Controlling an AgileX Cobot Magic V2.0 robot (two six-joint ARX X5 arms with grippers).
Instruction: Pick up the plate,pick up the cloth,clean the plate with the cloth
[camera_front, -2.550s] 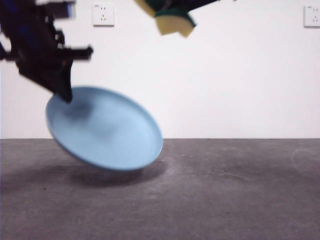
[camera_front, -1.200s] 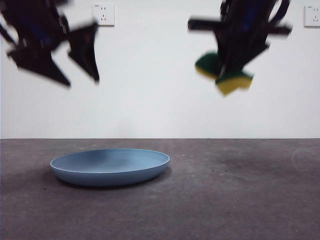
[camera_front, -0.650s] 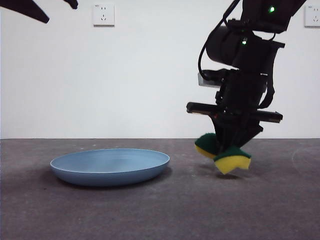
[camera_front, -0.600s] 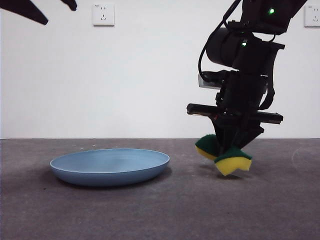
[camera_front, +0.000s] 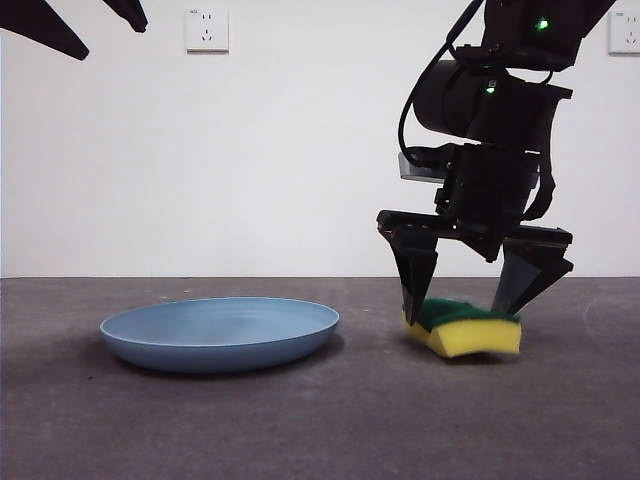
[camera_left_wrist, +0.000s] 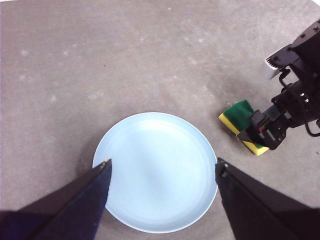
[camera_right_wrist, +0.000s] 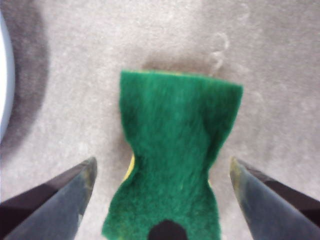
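Two spread jaws of the right gripper straddle the sponge, gripping nothing; half a second earlier it pinched the sponge aloft. The plate lies well apart.

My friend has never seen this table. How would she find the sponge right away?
Start at the grey table and find the big blue plate lying flat on it. Beside the plate, not touching it, a small block sits between the spread fingers of the right gripper. That is the sponge: yellow foam with a dark green top, the only thing here with two colours.
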